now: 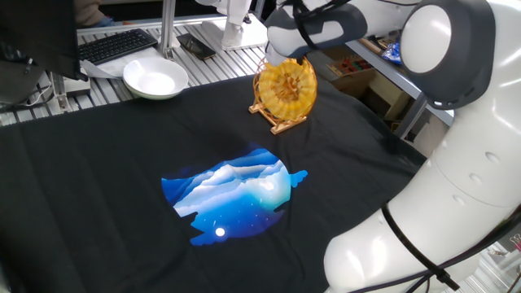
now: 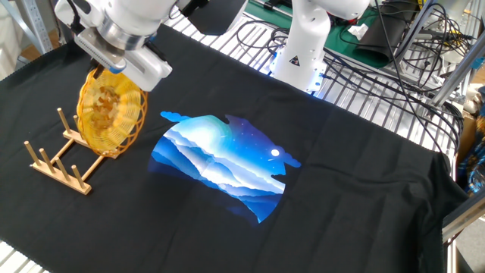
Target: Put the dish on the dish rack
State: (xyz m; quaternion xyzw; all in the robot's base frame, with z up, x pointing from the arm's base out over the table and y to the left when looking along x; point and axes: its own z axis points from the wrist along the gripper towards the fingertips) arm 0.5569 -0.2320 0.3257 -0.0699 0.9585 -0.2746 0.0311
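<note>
Arm outstretched, gripper point(image 2: 114, 68) pointing down

You see the dish point(image 2: 108, 115) as open woven wicker, golden yellow, its ribbed surface rough and faintly shiny. The dish rack point(image 2: 57, 161) looks like plain light-brown wood, smooth and matt, pegs and slats alike. Your worktop point(image 1: 98, 220) is covered by a matt black cloth with soft creases, and the blue-and-white print point(image 1: 232, 194) on it looks flat and slightly brighter than the fabric. The white bowl point(image 1: 155, 79) looks smooth and glossy, whether ceramic or plastic you cannot tell. The arm's shells point(image 1: 456, 155) are glossy white plastic with matt grey joint bands. Beyond the cloth, bare metal slats point(image 2: 364, 83) show a dull silver finish.
</note>
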